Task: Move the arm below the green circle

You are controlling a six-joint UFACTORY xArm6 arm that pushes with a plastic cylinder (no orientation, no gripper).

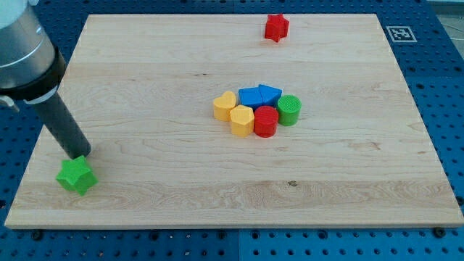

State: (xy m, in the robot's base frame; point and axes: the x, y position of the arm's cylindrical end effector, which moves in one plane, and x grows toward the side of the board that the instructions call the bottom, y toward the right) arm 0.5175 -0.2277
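The green circle (288, 109) is a round green block at the right end of a cluster near the board's middle. My tip (77, 154) is at the view's lower left, far from the cluster. It touches or nearly touches the top of a green star block (76, 175). The rod rises from the tip toward the view's upper left.
The cluster also holds a red round block (265, 121), a yellow hexagon (241, 119), a yellow heart (225, 106), a blue cube (250, 97) and a blue triangle (270, 94). A red star (275, 27) sits near the top edge. A tag (399, 32) marks the top right corner.
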